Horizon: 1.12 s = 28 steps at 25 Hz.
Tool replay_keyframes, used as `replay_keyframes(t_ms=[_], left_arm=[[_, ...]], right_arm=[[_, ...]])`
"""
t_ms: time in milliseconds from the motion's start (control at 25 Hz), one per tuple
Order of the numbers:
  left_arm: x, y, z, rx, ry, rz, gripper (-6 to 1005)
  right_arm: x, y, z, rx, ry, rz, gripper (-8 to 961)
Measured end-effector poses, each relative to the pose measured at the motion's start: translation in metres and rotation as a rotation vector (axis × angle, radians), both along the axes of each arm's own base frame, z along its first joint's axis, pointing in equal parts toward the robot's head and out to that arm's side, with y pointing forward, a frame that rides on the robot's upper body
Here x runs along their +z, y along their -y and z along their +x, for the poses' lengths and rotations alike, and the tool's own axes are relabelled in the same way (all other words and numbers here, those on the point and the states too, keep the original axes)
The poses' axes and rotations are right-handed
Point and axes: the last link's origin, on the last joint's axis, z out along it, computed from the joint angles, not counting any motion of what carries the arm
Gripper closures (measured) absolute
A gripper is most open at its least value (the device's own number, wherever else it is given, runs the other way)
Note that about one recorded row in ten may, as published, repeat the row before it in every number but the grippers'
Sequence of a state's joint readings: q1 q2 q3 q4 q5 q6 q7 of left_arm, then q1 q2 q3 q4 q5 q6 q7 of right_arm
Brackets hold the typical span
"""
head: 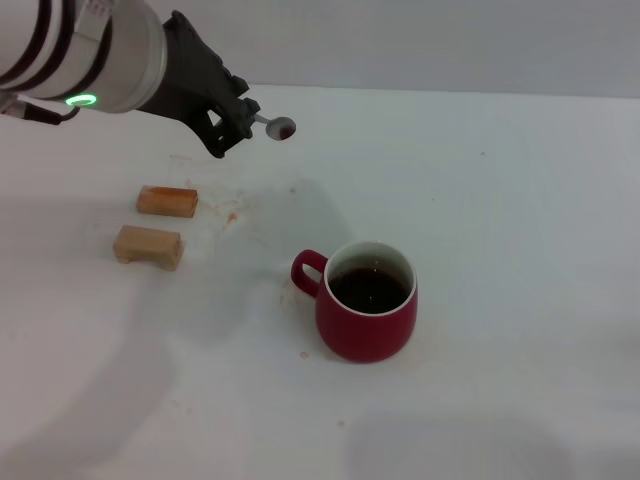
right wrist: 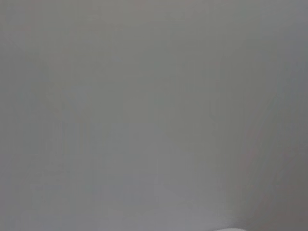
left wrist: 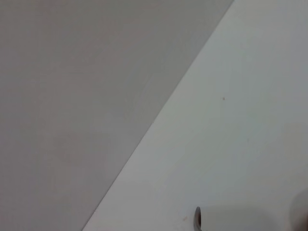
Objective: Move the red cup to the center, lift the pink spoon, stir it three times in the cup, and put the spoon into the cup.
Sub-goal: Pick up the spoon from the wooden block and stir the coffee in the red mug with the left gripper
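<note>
Head view, left arm: enters from the upper left corner, white forearm with a green light ring, dark wrist angled down toward the table's far side.
Head view, left gripper (head: pixel 243 118): raised above the table, fingers closed on the pink spoon (head: pixel 275 126); only the grey bowl end and a short stretch of stem stick out past the fingertips, pointing toward the robot's right.
Head view, red cup (head: pixel 367 301): upright on the white table (head: pixel 520 220), near the middle of the view, well apart from the gripper and nearer the robot; loop handle turned toward the robot's left; dark brown liquid inside.
Head view, wooden blocks: two tan blocks lie on the robot's left side, the farther block (head: pixel 167 201) just behind the nearer block (head: pixel 148 246); both sit below the raised arm and well apart from the cup.
Head view, stains (head: pixel 232 212): faint brownish marks on the tabletop between the blocks and the cup.
Head view, right arm: not seen.
Left wrist view: grey wall meets the white tabletop along a slanted edge; a sliver of the spoon's metal bowl (left wrist: pixel 197 217) shows at the frame's edge.
Right wrist view: plain grey surface only; the right gripper's state cannot be told.
</note>
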State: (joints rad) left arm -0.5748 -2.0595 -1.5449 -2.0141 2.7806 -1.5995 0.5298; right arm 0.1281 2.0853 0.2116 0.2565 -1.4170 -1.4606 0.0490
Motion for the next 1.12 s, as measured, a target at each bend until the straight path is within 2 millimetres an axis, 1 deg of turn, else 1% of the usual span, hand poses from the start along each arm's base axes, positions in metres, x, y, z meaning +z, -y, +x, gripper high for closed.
replay_keyframes(t_ms=[200, 520, 640, 840, 1120], left_arm=[[-0.003, 0.002, 0.008, -0.034, -0.025, -0.039, 868], [-0.012, 0.010, 0.018, -0.084, -0.001, -0.127, 868], [-0.014, 0.013, 0.021, -0.091, 0.003, -0.148, 869], [-0.016, 0.015, 0.021, -0.100, -0.003, -0.173, 869], [-0.019, 0.020, 0.019, -0.093, -0.026, -0.203, 869]], right_arm=[[0.011, 0.009, 0.013, -0.077, -0.005, 0.073, 953], [0.028, 0.024, 0.031, -0.182, 0.007, 0.164, 953], [0.031, 0.029, 0.035, -0.213, 0.005, 0.186, 953], [0.039, 0.039, 0.045, -0.276, 0.001, 0.244, 953], [0.043, 0.046, 0.049, -0.306, 0.008, 0.263, 954]])
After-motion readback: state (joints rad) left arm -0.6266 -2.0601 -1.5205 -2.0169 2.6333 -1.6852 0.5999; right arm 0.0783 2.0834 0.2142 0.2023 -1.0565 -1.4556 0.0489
